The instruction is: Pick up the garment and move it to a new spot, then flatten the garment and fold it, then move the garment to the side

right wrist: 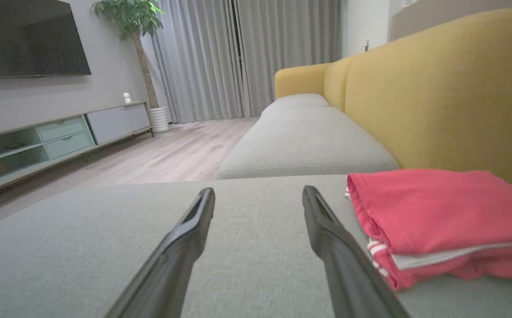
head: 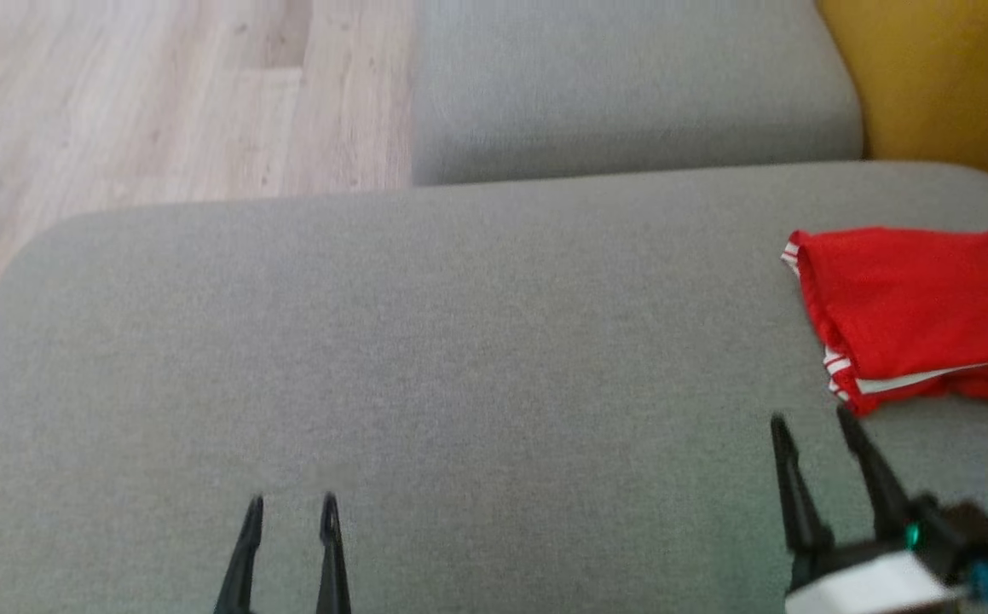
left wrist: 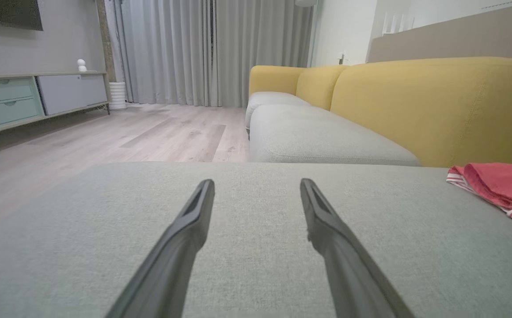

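You are looking at the garment point(head: 915, 303) lying folded at the cushion's point(head: 459, 358) three o'clock edge, probably because it is being set aside there. Left jaws and right jaws are gaping wide, gripping nothing, the right jaws hovering just beside its seven o'clock corner.

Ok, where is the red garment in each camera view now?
Head view: red garment at the right edge, folded on the grey cushion.
Left wrist view: red garment at the far right edge, partly cut off.
Right wrist view: red garment at the lower right, folded.
Shared landmark: yellow sofa back behind it.
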